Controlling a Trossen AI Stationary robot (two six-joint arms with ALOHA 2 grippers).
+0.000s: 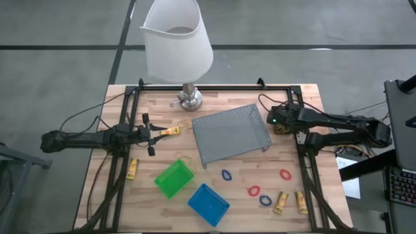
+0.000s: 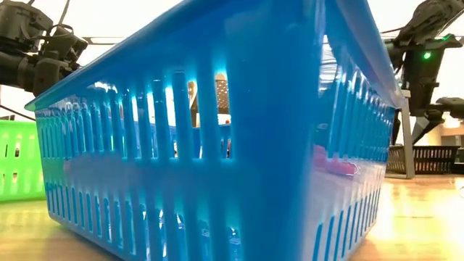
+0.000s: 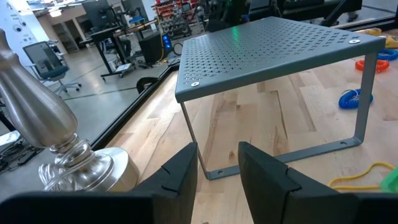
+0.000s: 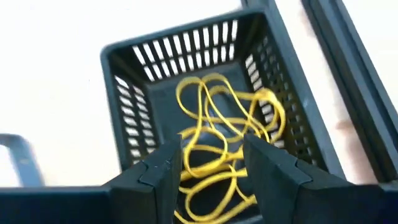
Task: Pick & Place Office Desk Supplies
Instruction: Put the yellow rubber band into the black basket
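I have the right gripper [image 4: 208, 165] above the black bin [image 4: 205, 93], fingers apart, nothing held; the yellow rubber bands [image 4: 221, 137] lie inside it; my left gripper [image 3: 214, 171] waits near the lamp base [image 3: 59, 146], fingers parted, empty.

The blue bin [image 2: 217, 130] fills most of the low view, is cut off at the picture's top and bottom edges, and hides nearly the whole table behind it. In the high view the right arm covers most of the black bin [image 4: 205, 99], so only the right wrist view clearly shows the rubber bands [image 4: 217, 137] inside. The lamp [image 1: 177, 40] shade hides only part of its own stem.
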